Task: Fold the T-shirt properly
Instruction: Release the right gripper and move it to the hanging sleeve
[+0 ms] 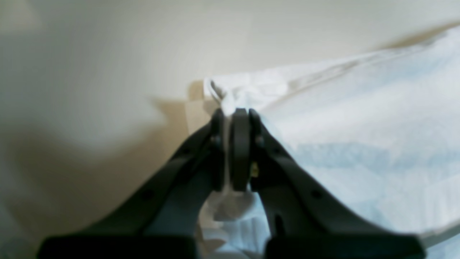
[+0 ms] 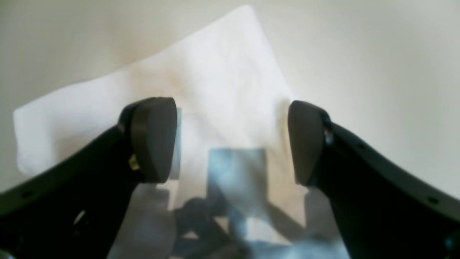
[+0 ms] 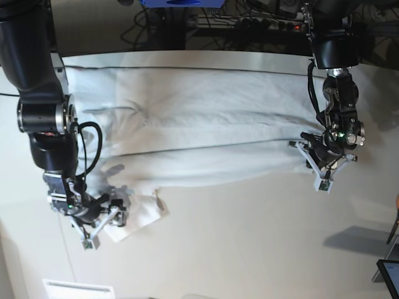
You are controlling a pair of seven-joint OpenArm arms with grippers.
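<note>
The white T-shirt (image 3: 199,124) lies spread and wrinkled across the far half of the table. My left gripper (image 1: 233,113) is shut on a bunched edge of the shirt (image 1: 359,126); in the base view it (image 3: 308,152) pinches the shirt's right end. My right gripper (image 2: 230,138) is open, with its fingers (image 2: 154,136) on either side of a flat white sleeve corner (image 2: 215,72) without closing on it. In the base view it (image 3: 117,213) sits at the sleeve (image 3: 140,215) at the front left.
The off-white tabletop (image 3: 249,237) stretches toward the front. Cables and a power strip (image 3: 274,25) lie behind the table's back edge. A white slab (image 3: 78,289) lies at the front left, and a dark object (image 3: 389,274) sits at the far right edge.
</note>
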